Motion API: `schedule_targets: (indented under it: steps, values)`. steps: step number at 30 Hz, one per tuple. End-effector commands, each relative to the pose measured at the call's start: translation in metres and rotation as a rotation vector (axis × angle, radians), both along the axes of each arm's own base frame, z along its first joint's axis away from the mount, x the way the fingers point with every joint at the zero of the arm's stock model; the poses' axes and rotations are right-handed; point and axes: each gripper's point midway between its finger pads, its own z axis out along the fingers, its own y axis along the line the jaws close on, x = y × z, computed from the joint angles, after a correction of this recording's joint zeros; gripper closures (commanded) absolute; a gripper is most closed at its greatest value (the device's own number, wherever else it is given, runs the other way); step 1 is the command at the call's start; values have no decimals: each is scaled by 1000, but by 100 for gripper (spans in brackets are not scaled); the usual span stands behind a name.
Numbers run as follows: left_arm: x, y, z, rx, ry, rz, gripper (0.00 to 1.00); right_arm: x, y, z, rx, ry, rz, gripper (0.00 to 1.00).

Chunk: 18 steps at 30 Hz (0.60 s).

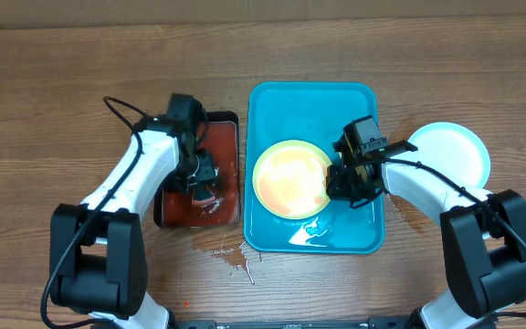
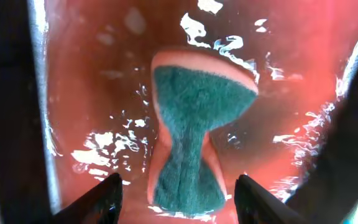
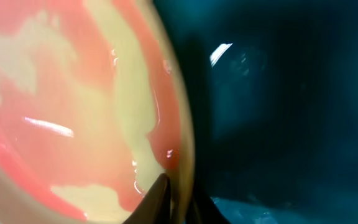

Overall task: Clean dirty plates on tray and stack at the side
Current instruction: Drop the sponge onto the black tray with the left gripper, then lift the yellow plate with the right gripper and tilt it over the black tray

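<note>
plate [image 1: 286, 178]: lies flat in the tray [image 1: 354, 100], its centre smeared wet red.
handling: probably light, stiff plastic and slippery where wet; best taken by the thin raised rim, not the face.
right hand [image 3: 176, 199]: closed on the plate's right rim, a finger on either side.
left hand [image 2: 178, 202]: wide open over the sponge [image 2: 194, 106] in the black tray [image 1: 226, 123], holding nothing.
white plate [image 1: 450, 151]: on the tabletop [image 1: 62, 91], just right of the tray.
</note>
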Motion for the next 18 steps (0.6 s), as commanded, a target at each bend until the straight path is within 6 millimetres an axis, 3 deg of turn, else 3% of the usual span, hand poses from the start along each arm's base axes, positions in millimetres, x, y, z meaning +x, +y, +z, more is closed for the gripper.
schedule_targets:
  steps: [1,3,5,6,7,9,12,18]
  values:
    - [26,4,64,-53,-167,8,40,2,-24,-15,-127,7,-28,96]
    - [30,11,98,-84,-232,18,35,8,-28,0,-162,7,-32,96]
    - [31,21,130,-108,-303,46,23,16,-32,21,-218,-14,-31,96]
    - [32,28,149,-121,-350,66,8,23,-33,38,-252,-39,-27,96]
    - [31,31,161,-131,-378,77,0,26,-33,47,-267,-54,-23,96]
    - [28,42,188,-152,-451,110,0,36,-29,79,-317,-112,3,96]
    - [19,58,214,-145,-517,151,0,46,-10,117,-340,-189,86,96]
    - [-3,72,236,-128,-568,196,0,64,47,169,-288,-387,163,96]
